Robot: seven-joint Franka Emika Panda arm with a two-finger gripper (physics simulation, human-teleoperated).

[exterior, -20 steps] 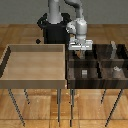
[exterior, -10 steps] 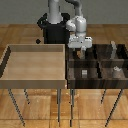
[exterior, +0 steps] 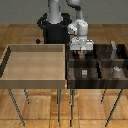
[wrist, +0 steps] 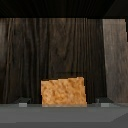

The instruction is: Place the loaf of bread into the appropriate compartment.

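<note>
Exterior view, against the frames from a second ago, shows almost no shift: the gripper (exterior: 80, 48) still hangs over the back compartment of the dark divided bin (exterior: 95, 82) nearest the pale wood tray (exterior: 35, 79), so my judgement is that the loaf is still to be grasped and the carry has yet to begin. Wrist view shows the loaf of bread (wrist: 62, 92) between the open fingertips (wrist: 22, 100), not yet gripped, on the dark wood floor of that compartment. Right of the tray, small grey blocks (exterior: 84, 73) sit in other bin compartments, both containers stand on thin metal legs over a wood-plank floor (exterior: 30, 110), and a black pedestal (exterior: 52, 31) carries the arm behind.
</note>
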